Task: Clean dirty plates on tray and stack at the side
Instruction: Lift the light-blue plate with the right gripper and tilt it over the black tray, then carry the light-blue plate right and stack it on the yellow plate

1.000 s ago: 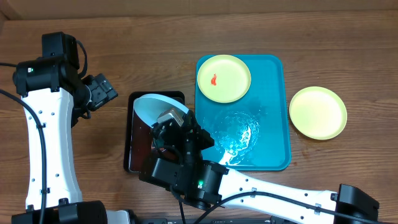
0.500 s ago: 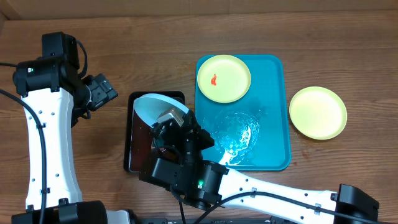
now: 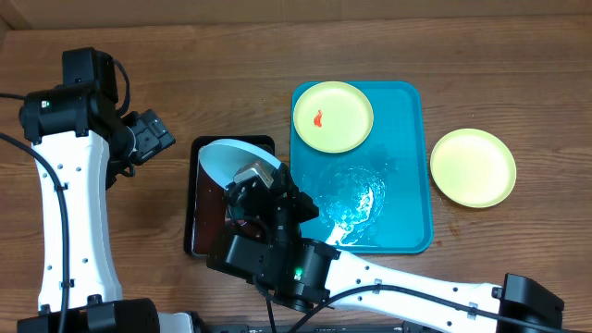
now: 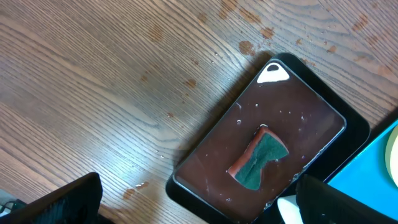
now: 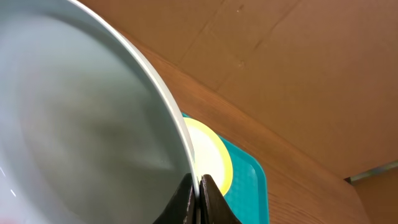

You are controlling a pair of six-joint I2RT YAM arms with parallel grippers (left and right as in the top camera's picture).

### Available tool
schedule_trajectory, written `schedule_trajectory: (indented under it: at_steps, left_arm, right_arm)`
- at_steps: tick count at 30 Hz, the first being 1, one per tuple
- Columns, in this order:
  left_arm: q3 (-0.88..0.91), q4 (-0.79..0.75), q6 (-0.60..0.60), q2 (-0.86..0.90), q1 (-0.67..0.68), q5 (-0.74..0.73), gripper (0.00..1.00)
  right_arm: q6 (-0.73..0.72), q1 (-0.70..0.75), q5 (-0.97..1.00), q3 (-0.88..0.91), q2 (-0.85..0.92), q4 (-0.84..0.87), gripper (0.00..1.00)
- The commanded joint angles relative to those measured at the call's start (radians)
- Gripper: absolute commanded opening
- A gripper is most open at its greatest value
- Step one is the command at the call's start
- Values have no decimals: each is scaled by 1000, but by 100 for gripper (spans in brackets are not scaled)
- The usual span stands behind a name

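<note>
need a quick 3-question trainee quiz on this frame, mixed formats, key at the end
1. True or false: the yellow-green plate on the turquoise tray shows a red smear.
2. Multiple choice: the right end effector is pinched on the rim of A) the pale blue-white plate, B) a spoon, C) a cup.
3. Short answer: where does the green sponge lie?

Key: 1 true. 2 A. 3 in the dark brown tray.
</note>
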State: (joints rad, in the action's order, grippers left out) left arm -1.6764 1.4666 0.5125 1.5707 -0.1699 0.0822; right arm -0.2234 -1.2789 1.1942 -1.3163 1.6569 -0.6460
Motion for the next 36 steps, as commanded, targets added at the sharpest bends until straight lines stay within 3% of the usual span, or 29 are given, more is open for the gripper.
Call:
schedule_trajectory:
  at_steps: [1, 5, 10, 16, 20, 32, 36]
  left_arm:
    - [-14, -1, -19, -8, 0, 5, 100]
    - [-14, -1, -19, -8, 0, 5, 100]
    - [-14, -1, -19, -8, 0, 5, 100]
    - [-14, -1, -19, -8, 0, 5, 100]
    - [-14, -1, -19, -8, 0, 5, 100]
    - [-14, -1, -19, -8, 0, 5, 100]
    - [-14, -1, -19, -8, 0, 5, 100]
  right_arm:
    - [-7, -2, 20, -28, -13, 8, 4]
    - [-27, 31, -123, -28, -13, 5, 4]
    - [-212, 160, -486, -29, -17, -47, 4]
    - [-279, 459, -1038, -101, -78, -158, 4]
    - [-279, 690, -1254, -130, -126, -219, 4]
    - [-274, 1433, -1262, -92, -94, -436, 4]
    - [-250, 1613, -1244, -40, -55, -488, 4]
